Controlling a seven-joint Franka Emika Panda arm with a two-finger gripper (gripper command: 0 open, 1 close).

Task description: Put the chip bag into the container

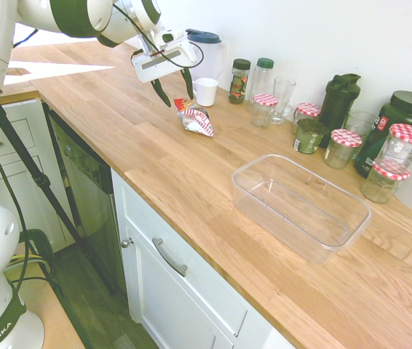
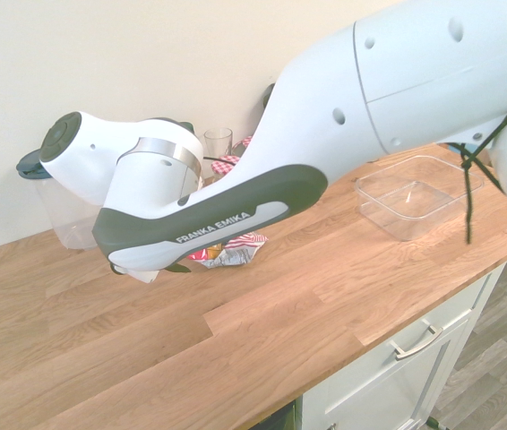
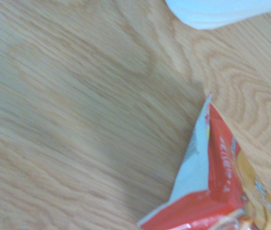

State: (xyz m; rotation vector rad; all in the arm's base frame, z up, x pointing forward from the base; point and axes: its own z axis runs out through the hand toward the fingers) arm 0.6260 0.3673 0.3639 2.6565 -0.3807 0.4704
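Note:
The crumpled chip bag (image 1: pixel 195 118), red-and-white striped foil, lies on the wooden counter (image 1: pixel 148 160) in front of a white cup (image 1: pixel 206 91). My gripper (image 1: pixel 174 90) hangs just above the bag's far end, open, with nothing between its dark fingers. In the second exterior view the arm hides part of the bag (image 2: pixel 232 252). One red and white corner of the chip bag (image 3: pixel 217 182) fills the wrist view's lower corner. The container (image 1: pixel 300 205), a clear rectangular tub, stands empty on the counter nearer the front edge, well to the right of the bag. It also shows as the container (image 2: pixel 412 194) beyond the arm.
Along the wall stand a water jug (image 1: pixel 207 51), spice jars (image 1: pixel 239 80), a drinking glass (image 1: pixel 283 98), several glass jars with red checked lids (image 1: pixel 344 147), a dark shaker bottle (image 1: pixel 339 100) and a dark tub (image 1: pixel 395 127). The counter's front edge drops to white cabinets (image 1: pixel 184 291).

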